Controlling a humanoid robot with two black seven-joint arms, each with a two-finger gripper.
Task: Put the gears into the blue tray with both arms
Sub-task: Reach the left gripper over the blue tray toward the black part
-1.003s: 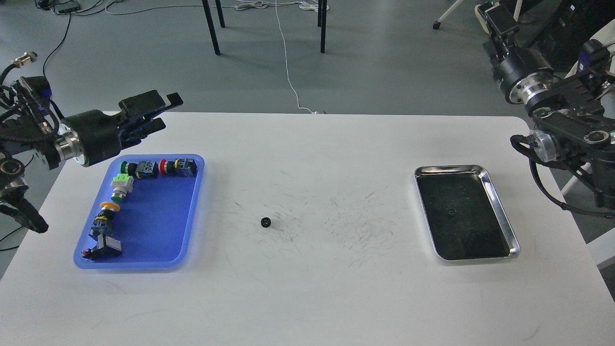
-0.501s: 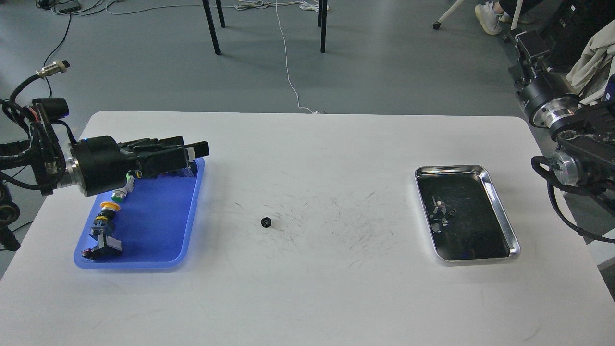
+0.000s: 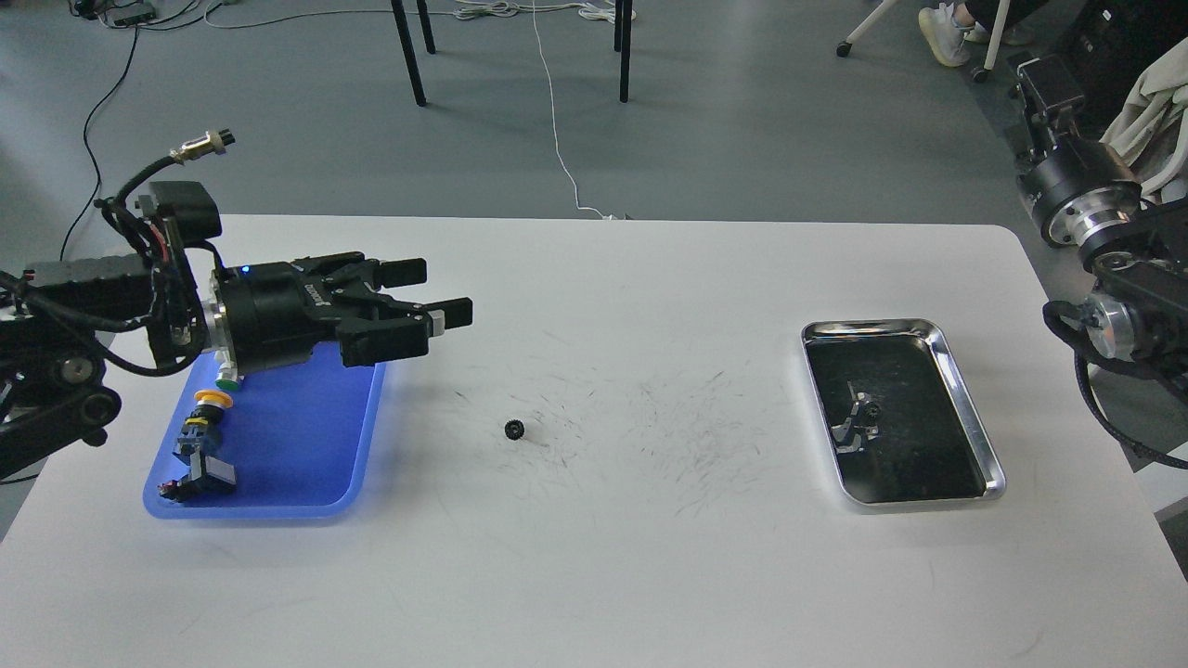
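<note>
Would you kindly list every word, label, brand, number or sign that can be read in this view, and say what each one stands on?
No text can be read in this view.
Left gripper: a pale marking on its black body, too small and blurred to read.
Push-button switches in the blue tray: no legible labels.
Gear, silver tray and white table: only scuffs and reflections, no writing.

Silver metal tray at right on scuffed white table; chair legs beyond.
</note>
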